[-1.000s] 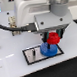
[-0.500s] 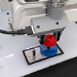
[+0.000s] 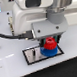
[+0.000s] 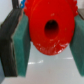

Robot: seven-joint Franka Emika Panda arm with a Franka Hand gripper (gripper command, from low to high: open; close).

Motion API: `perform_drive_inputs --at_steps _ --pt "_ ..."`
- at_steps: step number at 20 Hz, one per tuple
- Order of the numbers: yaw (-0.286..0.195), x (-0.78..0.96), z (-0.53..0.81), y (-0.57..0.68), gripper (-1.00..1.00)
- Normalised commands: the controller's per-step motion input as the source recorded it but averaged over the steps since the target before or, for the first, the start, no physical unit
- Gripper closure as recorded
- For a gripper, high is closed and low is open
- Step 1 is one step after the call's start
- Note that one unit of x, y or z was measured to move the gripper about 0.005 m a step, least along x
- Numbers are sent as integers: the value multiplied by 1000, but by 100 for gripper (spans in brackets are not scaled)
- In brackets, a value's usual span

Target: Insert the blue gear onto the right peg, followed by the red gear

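Observation:
In the exterior view the red gear (image 3: 49,44) is held between my gripper's (image 3: 48,41) fingers, directly over the blue gear (image 3: 49,51). The blue gear lies flat on the grey plate with the black border (image 3: 32,56), toward the exterior view's right. The red gear's underside looks to be touching or just above the blue gear. The right peg is hidden by the two gears. In the wrist view the red gear (image 4: 47,27), with its dark centre hole, fills the space between the teal pads (image 4: 21,47) of my gripper (image 4: 48,50), which is shut on it.
The white arm body (image 3: 32,14) fills the upper part of the exterior view, with a black cable (image 3: 11,34) at its left. The plate sits on a white table (image 3: 13,68).
My gripper has moved down with the red gear, from well above the blue gear to right on top of it. The blue gear and plate have not moved.

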Motion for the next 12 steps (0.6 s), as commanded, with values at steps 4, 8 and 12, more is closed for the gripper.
perform_drive_inputs --at_steps 4,8,12 --pt "0 0 -191 82 100" --pt "0 0 23 84 -100" --pt "0 -9 376 133 -100"
